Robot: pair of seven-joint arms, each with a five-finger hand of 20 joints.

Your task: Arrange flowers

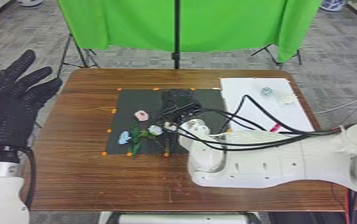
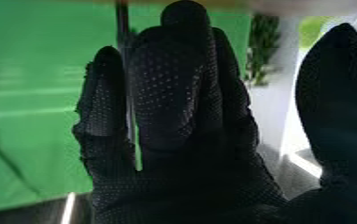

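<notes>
The robot's bent right arm (image 1: 263, 162) spans inward, its right hand (image 1: 181, 102) pointing forward, fingers loosely extended; the left hand (image 1: 10, 107) is upright, fingers spread.

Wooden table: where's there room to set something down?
The wooden table is bare left of the dark mat and before the mat's left half. Crowded on and over the mat: flowers, the robot's right hand, black cables.

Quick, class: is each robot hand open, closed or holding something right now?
Left hand: open, fingers spread, empty.
Right hand: open, fingers extended, thumb apart, nothing seen in its grasp.
</notes>
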